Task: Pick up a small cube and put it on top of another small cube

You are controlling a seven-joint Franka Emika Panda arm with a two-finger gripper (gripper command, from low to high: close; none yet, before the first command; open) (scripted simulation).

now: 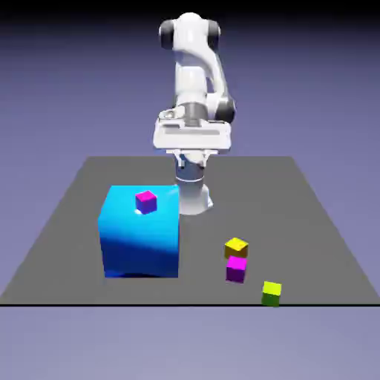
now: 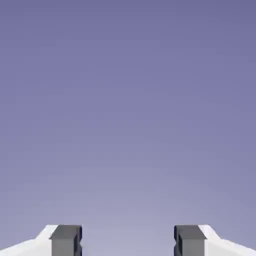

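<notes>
Two small grey finger tips stand at the bottom edge, one left and one right of the middle, on white fingers that slope in from the lower corners. The jaws are spread wide apart, with only backdrop showing between them. A plain blue-violet backdrop fills everything above, deeper in tone at the top and paler, greyer toward the bottom.

a plain, smooth blue-violet backdrop stands behind everything, fading to near black along the top of the exterior view and paler toward the bottom. a flat, dark grey, matte tabletop spreads across it, its near edge a thin black line. in the hand view, the backdrop fills the background, lighter toward the bottom.
</notes>
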